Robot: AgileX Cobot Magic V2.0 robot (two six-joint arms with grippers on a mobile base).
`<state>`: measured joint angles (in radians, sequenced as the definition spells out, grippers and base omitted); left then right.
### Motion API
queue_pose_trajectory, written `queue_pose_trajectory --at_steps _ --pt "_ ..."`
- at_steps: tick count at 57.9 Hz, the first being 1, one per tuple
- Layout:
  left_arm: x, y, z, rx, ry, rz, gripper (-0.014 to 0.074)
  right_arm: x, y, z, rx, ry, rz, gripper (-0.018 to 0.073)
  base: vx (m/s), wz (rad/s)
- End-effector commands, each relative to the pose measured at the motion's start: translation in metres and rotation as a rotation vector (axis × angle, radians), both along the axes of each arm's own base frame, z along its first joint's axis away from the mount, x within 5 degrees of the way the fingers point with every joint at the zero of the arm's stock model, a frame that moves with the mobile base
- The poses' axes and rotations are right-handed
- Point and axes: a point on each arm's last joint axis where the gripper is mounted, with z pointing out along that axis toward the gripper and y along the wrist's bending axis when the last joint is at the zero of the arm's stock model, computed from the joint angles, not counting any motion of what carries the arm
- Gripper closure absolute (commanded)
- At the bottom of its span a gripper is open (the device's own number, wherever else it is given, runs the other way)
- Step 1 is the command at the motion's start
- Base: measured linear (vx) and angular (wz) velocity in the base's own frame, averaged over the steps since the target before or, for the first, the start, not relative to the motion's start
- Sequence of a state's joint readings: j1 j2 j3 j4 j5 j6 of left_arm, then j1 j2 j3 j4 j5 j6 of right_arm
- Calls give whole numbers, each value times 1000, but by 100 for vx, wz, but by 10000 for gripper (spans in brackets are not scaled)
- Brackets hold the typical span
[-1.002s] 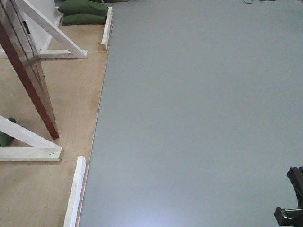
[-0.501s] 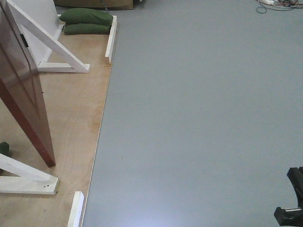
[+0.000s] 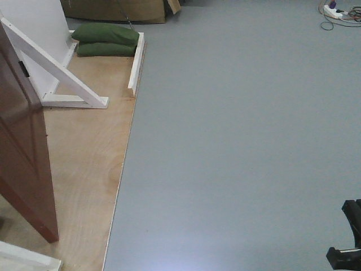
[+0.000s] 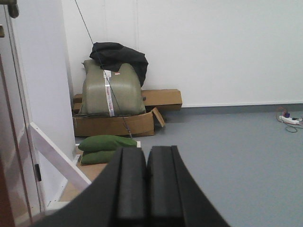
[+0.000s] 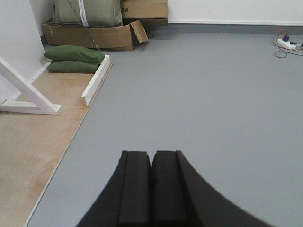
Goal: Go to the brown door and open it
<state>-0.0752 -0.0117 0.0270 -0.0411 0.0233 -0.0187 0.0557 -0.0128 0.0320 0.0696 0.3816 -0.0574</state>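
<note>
The brown door (image 3: pixel 22 147) looms nearer than before, with left tool (image 4: pixel 147 158) and right tool (image 5: pixel 152 161) pressed together.

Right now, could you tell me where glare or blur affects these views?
Front-facing view: a pale glare patch on the grey floor at the bottom edge, soft sheen on the brown door. Left wrist view: the left gripper is near-black. Right wrist view: even light, the right gripper equally dark.
</note>
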Motion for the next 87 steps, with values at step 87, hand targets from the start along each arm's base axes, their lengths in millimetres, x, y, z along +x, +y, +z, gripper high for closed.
queue_pose_trajectory --at_steps 87 --pt "-3 1 14 -15 -113 4 600 2 -1 6 -10 -84 -5 559 22 -2"
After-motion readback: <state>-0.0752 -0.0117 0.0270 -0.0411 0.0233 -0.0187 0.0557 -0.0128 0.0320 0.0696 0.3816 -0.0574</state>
